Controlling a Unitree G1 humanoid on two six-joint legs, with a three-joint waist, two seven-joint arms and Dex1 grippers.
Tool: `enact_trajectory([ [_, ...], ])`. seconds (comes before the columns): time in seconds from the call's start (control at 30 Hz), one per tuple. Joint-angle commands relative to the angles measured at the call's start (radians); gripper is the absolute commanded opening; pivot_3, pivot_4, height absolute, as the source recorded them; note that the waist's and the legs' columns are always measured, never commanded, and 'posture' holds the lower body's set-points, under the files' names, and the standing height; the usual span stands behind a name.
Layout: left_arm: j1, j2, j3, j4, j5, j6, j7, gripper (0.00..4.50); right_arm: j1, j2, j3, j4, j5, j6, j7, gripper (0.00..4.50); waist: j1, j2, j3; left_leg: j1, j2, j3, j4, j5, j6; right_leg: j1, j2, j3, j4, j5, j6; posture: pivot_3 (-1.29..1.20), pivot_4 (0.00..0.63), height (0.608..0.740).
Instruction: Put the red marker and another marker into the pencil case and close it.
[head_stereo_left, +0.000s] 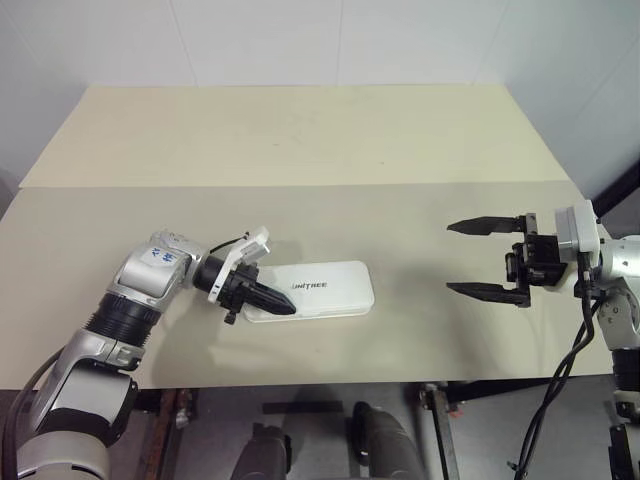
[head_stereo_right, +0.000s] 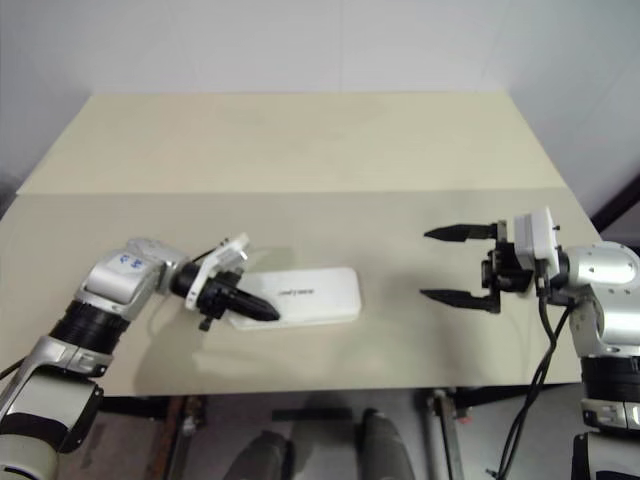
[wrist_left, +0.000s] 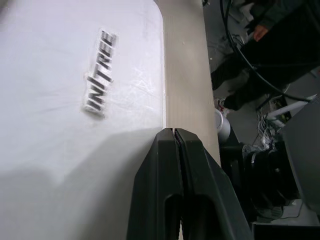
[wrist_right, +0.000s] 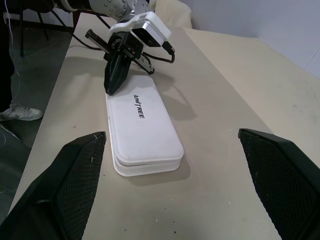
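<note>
Left end effector (head_stereo_left: 272, 300), its two black fingers pressed together and gripping nothing, rests with its tips on the lid of the pencil case (head_stereo_left: 320, 289), at the end of the case nearest the robot's left arm. In the left wrist view the joined fingers (wrist_left: 172, 165) sit over the lid's long edge, just beside the dark logo text (wrist_left: 100, 72). Pencil case: white, lid down, lying flat on the tabletop (head_stereo_left: 300, 140) near its front edge, long side running left to right; the seam between lid and base shows in the right wrist view. Right end effector (head_stereo_left: 487, 258): well apart from the case on its right, above the tabletop, fingers spread wide and pointing toward the case, holding nothing. Neither marker can be seen beside the case.
</note>
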Motion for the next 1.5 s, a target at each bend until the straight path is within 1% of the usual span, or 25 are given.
enact_trajectory([
  [0.03, -0.019, -0.001, -0.009, 0.042, 0.021, 0.004, 0.015, 0.04, 0.017, -0.005, -0.035, -0.05, 0.021, 0.01, -0.005, 4.5, 0.0, 0.0, 0.0, 0.0, 0.0, 0.0, 0.0, 0.0, 0.0, 0.0, 0.0, 0.0, 0.0, 0.0, 0.0, 0.0, 0.15, 0.74],
  [0.53, -0.019, 0.002, -0.046, 0.049, 0.033, -0.014, -0.002, 0.04, 0.047, -0.005, -0.046, -0.098, 0.022, 0.039, -0.051, 4.5, 0.0, 0.0, 0.0, 0.0, 0.0, 0.001, 0.0, 0.0, 0.0, 0.0, 0.0, 0.001, 0.0, 0.0, 0.0, 0.0, 0.15, 0.74],
  [0.8, -0.016, -0.003, -0.025, 0.008, 0.012, -0.011, 0.011, 0.04, 0.053, 0.001, -0.043, -0.11, 0.024, 0.043, -0.067, 4.5, 0.0, 0.0, 0.0, 0.0, 0.0, 0.001, 0.0, 0.0, 0.0, 0.0, 0.0, 0.001, 0.0, 0.0, 0.0, 0.0, 0.15, 0.74],
  [1.1, -0.023, -0.022, 0.032, -0.028, -0.019, -0.002, 0.059, 0.04, 0.029, 0.007, -0.034, -0.09, 0.018, 0.048, -0.072, 4.5, 0.0, 0.0, 0.0, 0.0, 0.0, 0.001, 0.0, 0.0, 0.0, 0.0, 0.0, 0.001, 0.0, 0.0, 0.0, 0.0, 0.15, 0.74],
  [1.27, -0.003, -0.025, 0.102, -0.112, -0.071, 0.04, 0.103, 0.04, 0.04, 0.009, -0.043, -0.11, 0.028, 0.058, -0.082, 4.5, 0.0, 0.0, 0.0, 0.0, 0.0, 0.0, 0.0, 0.0, 0.0, 0.0, 0.0, 0.001, 0.0, 0.0, 0.0, 0.0, 0.15, 0.74],
  [1.5, 0.02, -0.037, 0.186, -0.169, -0.118, 0.051, 0.184, 0.04, 0.05, 0.011, -0.046, -0.123, 0.032, 0.068, -0.091, 4.5, 0.0, 0.0, 0.0, 0.0, 0.0, 0.0, 0.0, 0.0, 0.0, 0.0, 0.0, 0.001, 0.0, 0.0, 0.0, 0.0, 0.15, 0.74],
])
